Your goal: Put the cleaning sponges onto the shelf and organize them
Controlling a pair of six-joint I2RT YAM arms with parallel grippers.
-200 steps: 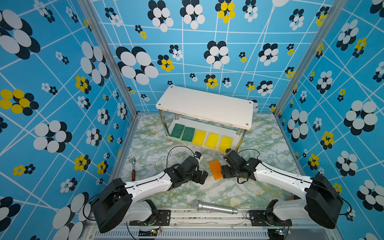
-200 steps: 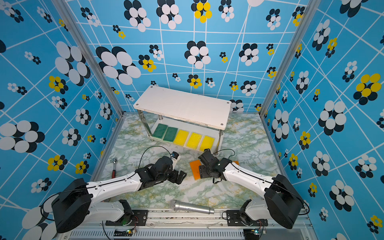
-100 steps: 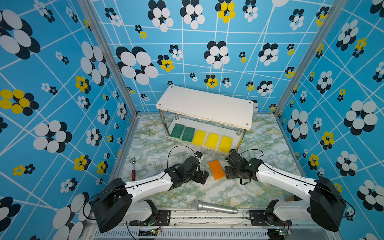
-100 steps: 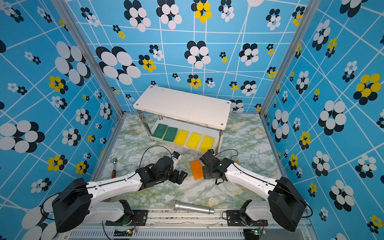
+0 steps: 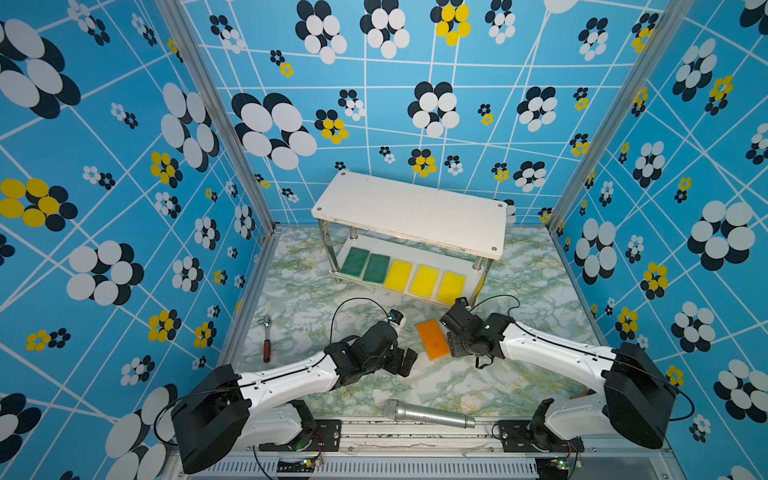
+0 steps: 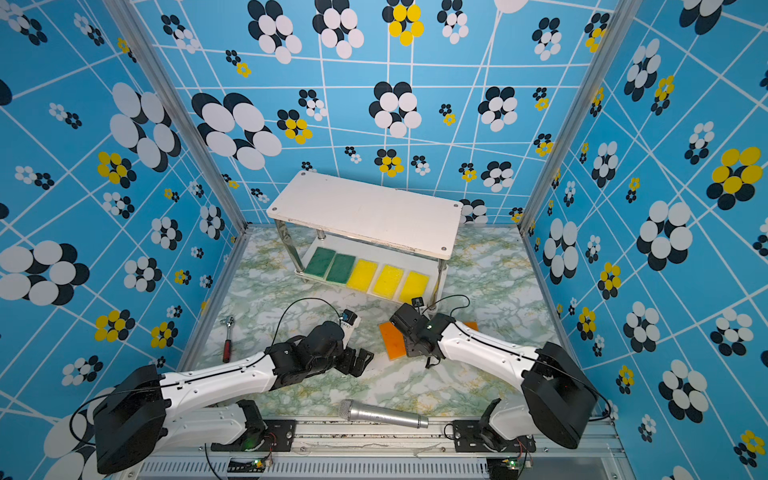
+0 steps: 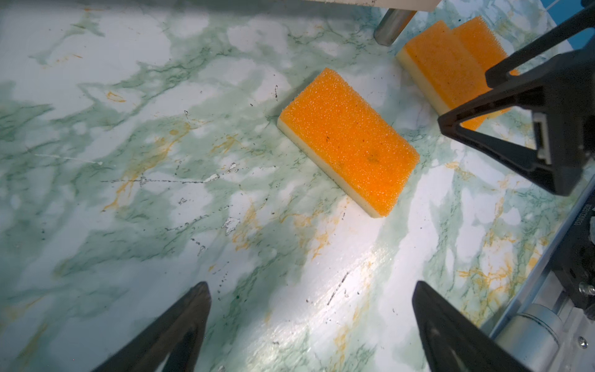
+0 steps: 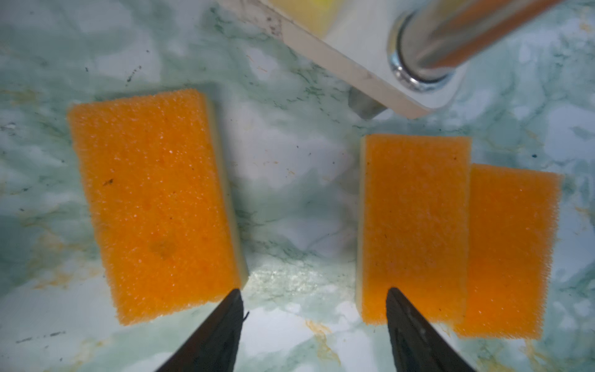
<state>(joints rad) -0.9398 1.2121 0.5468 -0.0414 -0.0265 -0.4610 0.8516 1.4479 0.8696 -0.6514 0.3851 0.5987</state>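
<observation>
Shelf point(image 5: 409, 212) holds five sponges point(image 5: 400, 275) rowed by colour on its lower board, while three orange sponges point(image 8: 154, 206) lie on the desk point(image 7: 128, 161), left end effector point(image 7: 310, 286) and right end effector point(image 8: 314, 290) both spread, empty, apparently readying a pickup.

Blue flower-patterned walls point(image 5: 104, 166) enclose a green-veined white marble floor point(image 5: 299, 291).
</observation>
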